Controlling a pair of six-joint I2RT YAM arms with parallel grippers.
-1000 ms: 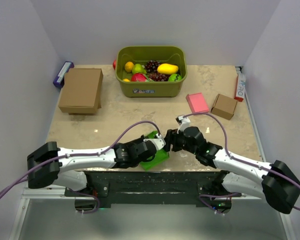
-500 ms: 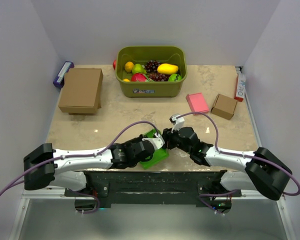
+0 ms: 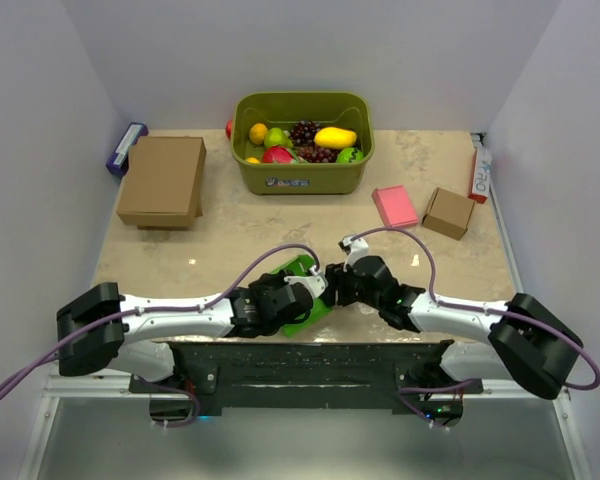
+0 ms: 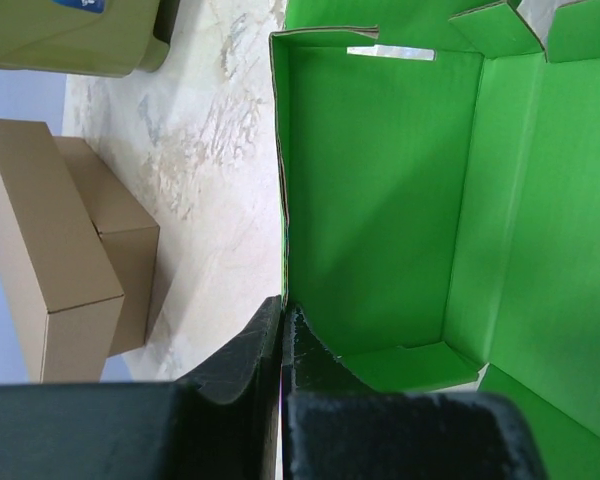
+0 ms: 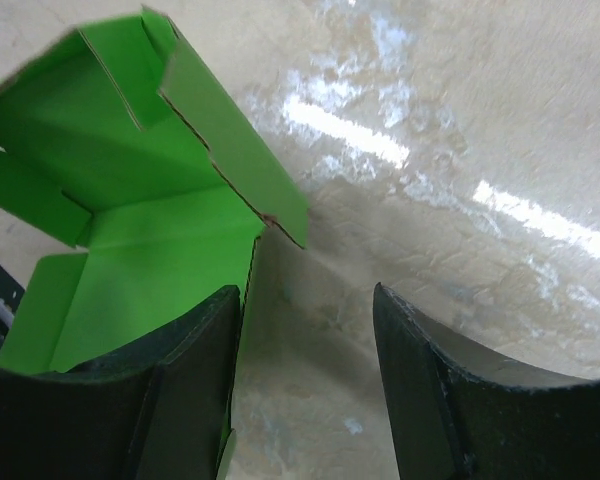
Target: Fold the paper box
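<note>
The paper box (image 3: pixel 302 288) is bright green and half formed, lying near the table's front edge between the two wrists. In the left wrist view its open inside (image 4: pixel 380 180) shows raised walls and loose flaps at the top. My left gripper (image 4: pixel 282 306) is shut on the box's left wall, one finger inside and one outside. My right gripper (image 5: pixel 305 300) stands open at the right edge of the box (image 5: pixel 130 200). Its left finger (image 5: pixel 195 360) lies against the box's near edge, and the box's green wall edge shows between the jaws. Seen from above, the right gripper (image 3: pixel 332 285) meets the box's right side.
An olive bin (image 3: pixel 302 172) of toy fruit stands at the back centre. A large brown cardboard box (image 3: pixel 162 180) sits back left, with a blue item (image 3: pixel 126 148) behind it. A pink flat box (image 3: pixel 394 205), a small brown box (image 3: pixel 448 212) and a red-and-white pack (image 3: pixel 478 172) lie back right.
The right wrist has dropped lower and moved left, closer to the green box. The left gripper has shifted the box slightly away and to the left, still gripping its wall.
</note>
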